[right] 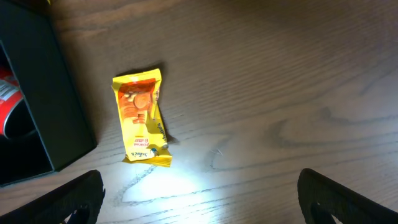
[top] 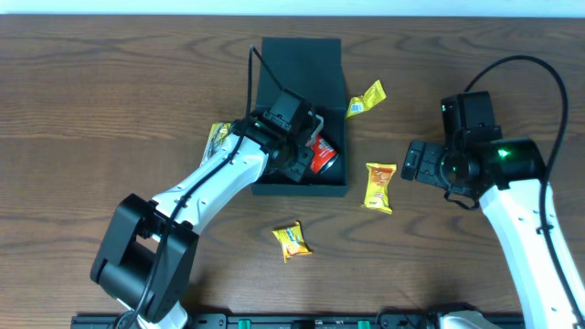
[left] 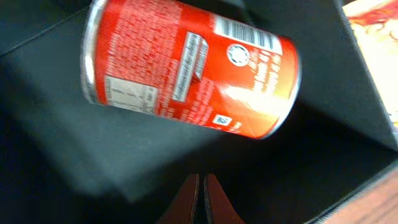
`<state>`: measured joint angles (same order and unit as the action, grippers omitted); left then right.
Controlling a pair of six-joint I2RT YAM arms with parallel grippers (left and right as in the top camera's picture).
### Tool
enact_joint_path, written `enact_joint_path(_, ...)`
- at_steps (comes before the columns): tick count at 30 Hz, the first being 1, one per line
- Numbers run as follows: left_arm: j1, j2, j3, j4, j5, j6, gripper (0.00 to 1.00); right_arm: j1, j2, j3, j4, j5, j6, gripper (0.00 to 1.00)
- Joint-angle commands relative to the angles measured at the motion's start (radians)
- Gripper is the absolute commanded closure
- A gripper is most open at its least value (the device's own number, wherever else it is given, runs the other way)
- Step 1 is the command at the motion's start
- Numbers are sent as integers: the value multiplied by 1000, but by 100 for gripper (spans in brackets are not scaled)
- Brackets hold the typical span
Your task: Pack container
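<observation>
Robotics lab setup, dark wooden table [top: 110,82]

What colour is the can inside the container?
The can is red, with silver rims and white print; clearest in the left wrist view.

Red can [left: 186,68] and left arm [top: 224,178] crowd the container's [top: 302,189] near-right corner.

Black box, red can, yellow packets on brown wood

The container [top: 300,64] is matte black with a teal tinge, inside and out. The can [left: 186,68] is bright red with white print, a white barcode panel and silvery rims. The snack packets [right: 142,118] are yellow with orange pictures, and the one by the container's left wall [top: 218,139] looks greener. The desk [top: 110,91] is dark brown with a wavy wood grain. Both arms [top: 219,178] are white with black joints, and a green light glows on the right one.
</observation>
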<state>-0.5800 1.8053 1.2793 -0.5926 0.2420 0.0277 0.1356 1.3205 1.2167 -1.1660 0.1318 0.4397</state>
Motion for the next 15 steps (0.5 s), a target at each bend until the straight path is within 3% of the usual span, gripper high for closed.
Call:
enact_joint_path(1,-16,6,-7,15,40,21,94,16,0,14,-1,18,1,1)
enact_joint_path(15,-49,71,-8,74,-31,-14,94,16,0,14,-1,19,1,1)
